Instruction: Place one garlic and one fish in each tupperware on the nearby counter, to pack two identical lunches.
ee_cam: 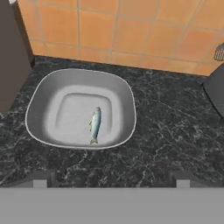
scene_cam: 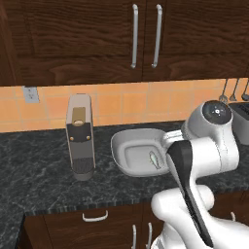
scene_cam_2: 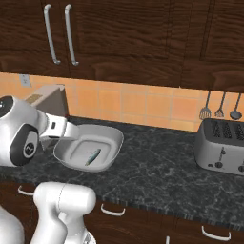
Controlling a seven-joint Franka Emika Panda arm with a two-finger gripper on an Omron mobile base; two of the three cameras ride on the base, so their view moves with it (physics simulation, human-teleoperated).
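Note:
A grey tupperware [scene_cam: 118, 142] [scene_cam_2: 113, 139] [ee_cam: 42, 101] sits on the black-grey speckled counter [scene_cam: 39, 175] [scene_cam_2: 157, 171] [ee_cam: 170, 131], close to the tiled wall. One small silvery fish [scene_cam: 154, 159] [scene_cam_2: 92, 157] [ee_cam: 95, 124] lies flat on its floor. My gripper [ee_cam: 110, 181] hovers above the tub's near rim, open, its fingertips [ee_cam: 40, 179] spread wide with nothing between them. In both base views the white arm covers the hand and part of the tub. Garlic is out of view.
A tall grey appliance [scene_cam: 80, 136] [scene_cam_2: 47, 100] [ee_cam: 11, 52] stands just left of the tub. A silver toaster [scene_cam_2: 221, 147] [ee_cam: 216, 87] sits to the right, with utensils [scene_cam_2: 219, 107] hanging on the orange tiles. Dark wall cabinets [scene_cam: 97, 39] hang overhead.

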